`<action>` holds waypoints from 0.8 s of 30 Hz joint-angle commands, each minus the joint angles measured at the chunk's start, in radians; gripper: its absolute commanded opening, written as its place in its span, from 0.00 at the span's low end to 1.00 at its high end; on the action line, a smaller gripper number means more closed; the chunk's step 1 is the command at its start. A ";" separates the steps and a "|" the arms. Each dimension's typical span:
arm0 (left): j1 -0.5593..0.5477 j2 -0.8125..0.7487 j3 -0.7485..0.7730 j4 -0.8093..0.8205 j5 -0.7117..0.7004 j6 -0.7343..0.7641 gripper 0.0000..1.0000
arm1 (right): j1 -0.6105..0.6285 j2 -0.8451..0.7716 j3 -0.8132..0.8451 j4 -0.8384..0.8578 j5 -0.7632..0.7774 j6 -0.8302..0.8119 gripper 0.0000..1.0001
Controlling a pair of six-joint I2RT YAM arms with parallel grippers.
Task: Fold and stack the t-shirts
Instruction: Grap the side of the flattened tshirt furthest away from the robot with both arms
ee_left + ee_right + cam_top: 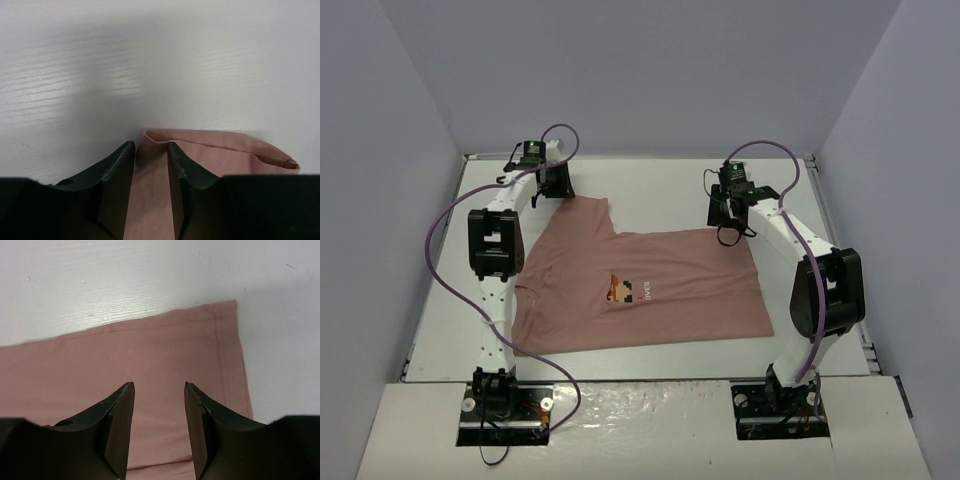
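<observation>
The dusty-pink t-shirt (660,270) lies flat on the white table, print (632,291) facing up, with one part reaching toward the far left. My left gripper (557,186) sits low at that far-left corner. In the left wrist view its jaws (151,145) stand partly apart, with the shirt's curled edge (220,152) between them. My right gripper (728,220) hovers over the shirt's far right corner. In the right wrist view it (159,385) is open and empty, with the hemmed corner (150,350) below.
The white table (640,185) is enclosed by grey walls at the back and on both sides. Purple cables loop from both arms. The arm bases sit at the near edge on a shiny plate (640,410).
</observation>
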 commanded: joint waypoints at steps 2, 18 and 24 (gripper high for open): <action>-0.004 -0.027 -0.013 0.000 0.035 0.021 0.07 | -0.004 0.024 0.049 0.004 0.039 -0.010 0.42; 0.008 -0.202 -0.035 -0.003 -0.017 0.039 0.00 | -0.082 0.251 0.223 0.003 0.064 -0.050 0.50; 0.008 -0.222 -0.046 -0.012 -0.024 0.028 0.00 | -0.113 0.283 0.224 0.003 0.066 -0.041 0.52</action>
